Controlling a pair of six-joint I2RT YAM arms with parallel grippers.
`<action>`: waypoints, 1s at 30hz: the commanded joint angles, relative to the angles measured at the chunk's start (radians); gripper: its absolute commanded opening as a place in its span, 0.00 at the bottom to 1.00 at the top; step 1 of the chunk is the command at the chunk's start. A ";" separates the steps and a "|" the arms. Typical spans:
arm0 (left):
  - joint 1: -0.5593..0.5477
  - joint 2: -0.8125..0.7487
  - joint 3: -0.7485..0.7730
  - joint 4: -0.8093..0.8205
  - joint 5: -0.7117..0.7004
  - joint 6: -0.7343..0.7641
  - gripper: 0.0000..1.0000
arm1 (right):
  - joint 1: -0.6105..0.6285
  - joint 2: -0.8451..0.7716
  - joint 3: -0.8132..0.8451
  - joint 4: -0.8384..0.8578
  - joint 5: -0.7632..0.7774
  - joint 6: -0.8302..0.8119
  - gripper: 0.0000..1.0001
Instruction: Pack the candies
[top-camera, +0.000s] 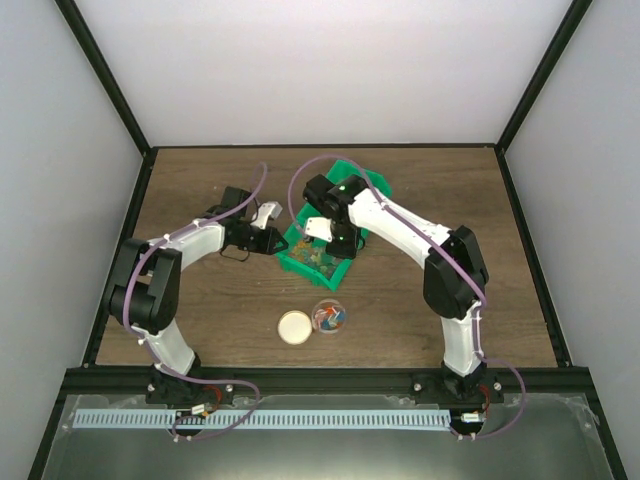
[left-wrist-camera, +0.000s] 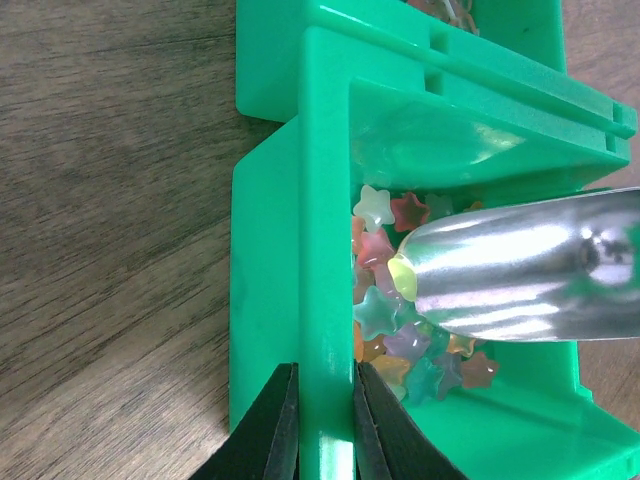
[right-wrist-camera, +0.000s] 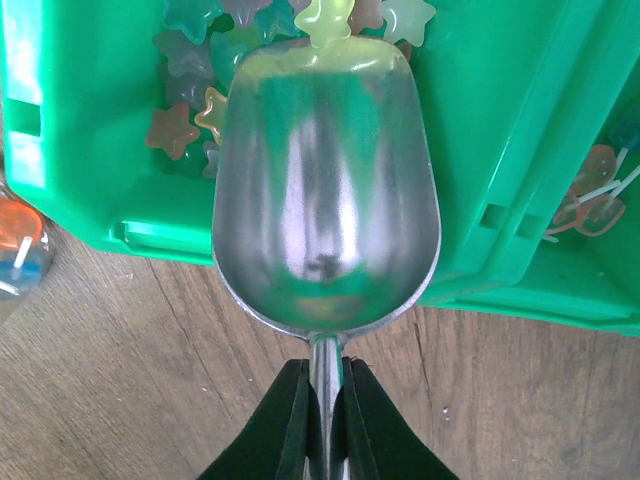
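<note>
I am clenching my right jaws on the thin handle of the scoop (right-wrist-camera: 325, 190), and my left jaws are pinching one upright wall of the green bin (left-wrist-camera: 270, 250), which I judge is bracing it against the push of the scoop. The candies (left-wrist-camera: 385, 300) are lying in a loose heap in the bin's front compartment, little see-through stars in orange, red, green, blue and yellow. The scoop's lip is nosing into their edge, with one pale yellow-green star sitting right at the rim. The bowl is looking empty apart from reflections. I am judging these candies to be very light, hard and glossy, so they are likely to skate and scatter rather than stack. They are far too small for my jaws to take one by one, so the scoop is the sensible hold: slide it low under the heap, then lift it level so nothing is rolling off the open front. The jar (top-camera: 329, 318) is standing on the desk (top-camera: 200, 320) nearer my bases, just beside its lid (top-camera: 294, 327), and it is already showing some colour inside.
</note>
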 joint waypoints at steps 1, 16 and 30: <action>-0.020 0.018 0.004 0.006 0.076 -0.032 0.04 | 0.017 0.001 0.027 -0.024 0.052 -0.046 0.01; -0.022 0.010 0.007 0.003 0.055 -0.030 0.04 | 0.022 -0.065 0.092 -0.021 -0.064 -0.049 0.01; -0.028 -0.096 -0.012 0.007 -0.154 -0.037 0.04 | -0.016 -0.135 -0.056 -0.025 0.029 -0.030 0.01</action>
